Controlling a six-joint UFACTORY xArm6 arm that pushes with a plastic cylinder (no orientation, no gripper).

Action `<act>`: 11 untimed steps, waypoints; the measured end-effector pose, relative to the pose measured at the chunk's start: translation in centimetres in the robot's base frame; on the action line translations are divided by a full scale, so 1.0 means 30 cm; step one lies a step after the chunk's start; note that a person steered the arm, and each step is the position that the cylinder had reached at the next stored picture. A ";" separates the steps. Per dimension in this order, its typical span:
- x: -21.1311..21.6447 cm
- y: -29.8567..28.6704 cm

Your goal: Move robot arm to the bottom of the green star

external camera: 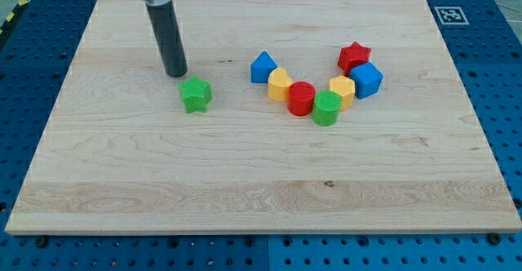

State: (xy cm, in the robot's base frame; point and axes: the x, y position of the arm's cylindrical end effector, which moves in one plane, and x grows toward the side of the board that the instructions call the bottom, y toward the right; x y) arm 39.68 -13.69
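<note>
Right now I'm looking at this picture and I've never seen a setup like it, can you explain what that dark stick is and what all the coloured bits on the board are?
There is one picture, taken from a single camera looking down at a slant on a wooden board.

The dark stick is the end of a robot arm. It has no hand; it holds nothing and only pushes things by sliding my tip along the board.

The coloured bits are small blocks. The green star sits alone, just below and to the view's right of my tip, with a small gap between them.

Toward the view's right is a curved cluster: a blue triangular block, a yellow block, a red cylinder, a green cylinder, another yellow block, a blue cube and a red star.
</note>
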 end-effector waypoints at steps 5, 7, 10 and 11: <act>0.297 0.077; 0.309 0.124; 0.315 0.234; 0.289 0.234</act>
